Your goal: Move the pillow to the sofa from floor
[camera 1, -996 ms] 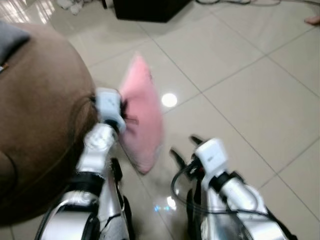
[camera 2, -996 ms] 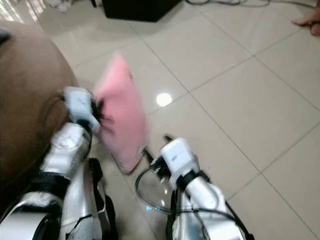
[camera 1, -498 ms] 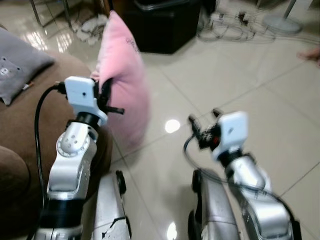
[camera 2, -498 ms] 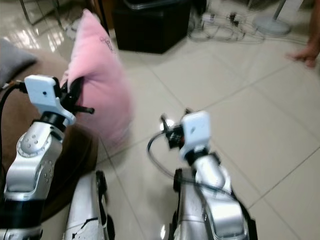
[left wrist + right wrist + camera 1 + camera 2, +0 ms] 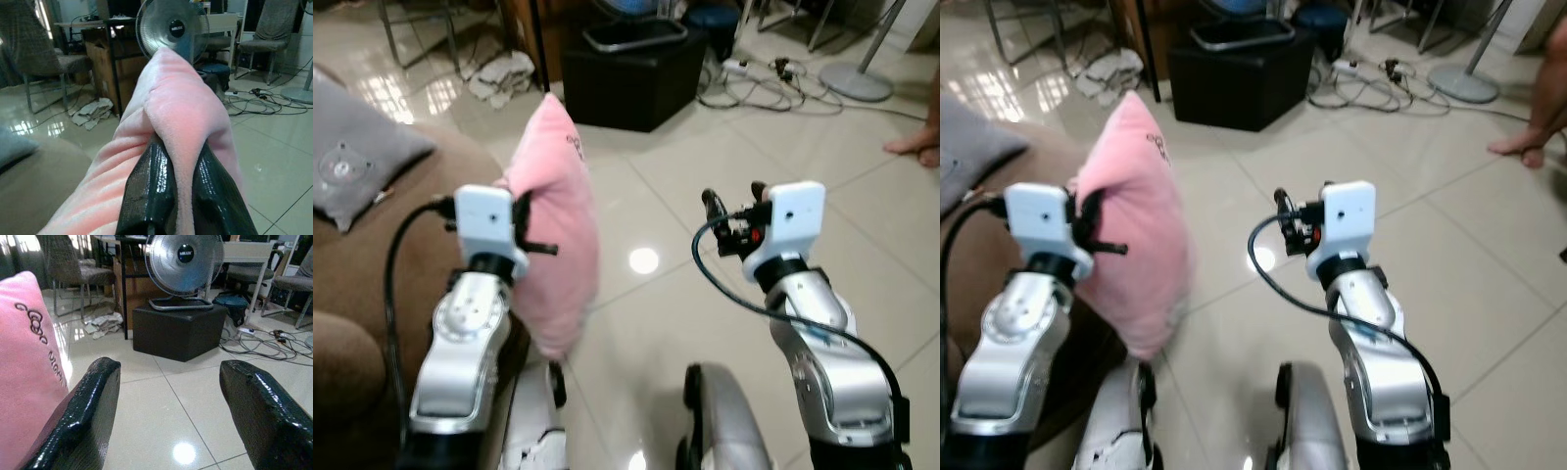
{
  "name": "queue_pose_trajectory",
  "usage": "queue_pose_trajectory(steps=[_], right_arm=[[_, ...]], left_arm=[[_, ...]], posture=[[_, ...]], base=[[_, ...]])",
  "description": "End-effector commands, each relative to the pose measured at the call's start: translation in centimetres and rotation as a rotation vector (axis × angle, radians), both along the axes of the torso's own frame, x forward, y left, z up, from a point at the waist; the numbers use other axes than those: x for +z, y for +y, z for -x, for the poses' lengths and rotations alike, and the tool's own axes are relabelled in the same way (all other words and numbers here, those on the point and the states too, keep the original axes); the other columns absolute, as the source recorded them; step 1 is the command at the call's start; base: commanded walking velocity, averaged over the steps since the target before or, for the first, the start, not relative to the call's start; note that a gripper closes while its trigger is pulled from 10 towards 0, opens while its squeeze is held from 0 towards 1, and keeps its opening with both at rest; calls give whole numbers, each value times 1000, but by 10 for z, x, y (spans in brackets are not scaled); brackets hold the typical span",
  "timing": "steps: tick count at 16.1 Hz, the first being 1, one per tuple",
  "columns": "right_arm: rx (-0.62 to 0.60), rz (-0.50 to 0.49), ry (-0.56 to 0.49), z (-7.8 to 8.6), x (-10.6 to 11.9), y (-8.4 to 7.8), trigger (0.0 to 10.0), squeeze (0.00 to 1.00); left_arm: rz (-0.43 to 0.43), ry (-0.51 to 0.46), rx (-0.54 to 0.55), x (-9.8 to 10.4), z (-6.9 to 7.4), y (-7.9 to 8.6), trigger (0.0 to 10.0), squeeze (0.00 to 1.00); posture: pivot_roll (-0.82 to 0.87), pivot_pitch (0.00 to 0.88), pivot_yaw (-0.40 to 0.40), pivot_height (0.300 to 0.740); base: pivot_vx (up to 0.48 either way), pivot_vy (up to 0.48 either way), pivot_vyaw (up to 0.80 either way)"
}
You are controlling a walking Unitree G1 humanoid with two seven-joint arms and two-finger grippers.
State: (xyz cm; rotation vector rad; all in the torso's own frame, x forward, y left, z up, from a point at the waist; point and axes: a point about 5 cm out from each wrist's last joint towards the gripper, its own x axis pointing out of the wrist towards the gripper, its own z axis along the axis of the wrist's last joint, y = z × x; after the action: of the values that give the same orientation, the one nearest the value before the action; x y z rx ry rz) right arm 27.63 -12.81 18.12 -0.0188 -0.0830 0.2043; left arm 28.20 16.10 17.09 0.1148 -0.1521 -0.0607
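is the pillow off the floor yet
Yes, off the floor: the pink pillow hangs upright, pinched by the left end effector beside the brown sofa.

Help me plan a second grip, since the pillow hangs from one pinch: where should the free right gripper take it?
Judging by its pose, the lower free corner of the pink pillow, approached from the robot's right. The left gripper already pinches a fold of its edge, and the open right gripper sits level beside it.
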Motion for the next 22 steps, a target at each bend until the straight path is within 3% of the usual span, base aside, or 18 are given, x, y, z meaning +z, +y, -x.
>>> queue_pose_trajectory(steps=[1,4,6,11,14,16,17,22], right_arm=[[-2,-16,7,-3,2,-2,10000,0],[28,-14,7,-8,0,5,10000,0],[36,-8,13,-6,-2,1,10000,0],[13,2,29,-9,-10,-7,10000,0],[12,13,21,-12,-9,-8,10000,0],[-11,37,30,-13,-13,-10,10000,0],[-47,108,58,-16,-20,-10,10000,0],[30,149,63,-14,-22,0,10000,0]], left_arm=[[-24,-65,-16,15,-3,-8,10000,0],[-31,-79,-14,15,-17,-8,10000,0],[-70,-67,9,14,-16,-7,10000,0],[-43,-58,11,10,-23,-12,10000,0],[-11,-64,-18,11,-21,-14,10000,0],[-33,-75,-25,13,-23,-14,10000,0],[-49,-88,-25,16,-27,-15,10000,0],[-56,-101,-29,23,-32,-17,10000,0]], posture=[[17,24,-42,651],[-23,0,-27,686],[-21,0,-26,701],[-25,0,-26,740],[-27,0,-26,740],[-28,0,-25,740],[-29,0,-24,740],[-23,0,-23,740]], base=[[0,0,0],[0,0,0],[0,0,0],[0,0,0],[0,0,0],[0,0,0],[0,0,0],[262,0,480]])
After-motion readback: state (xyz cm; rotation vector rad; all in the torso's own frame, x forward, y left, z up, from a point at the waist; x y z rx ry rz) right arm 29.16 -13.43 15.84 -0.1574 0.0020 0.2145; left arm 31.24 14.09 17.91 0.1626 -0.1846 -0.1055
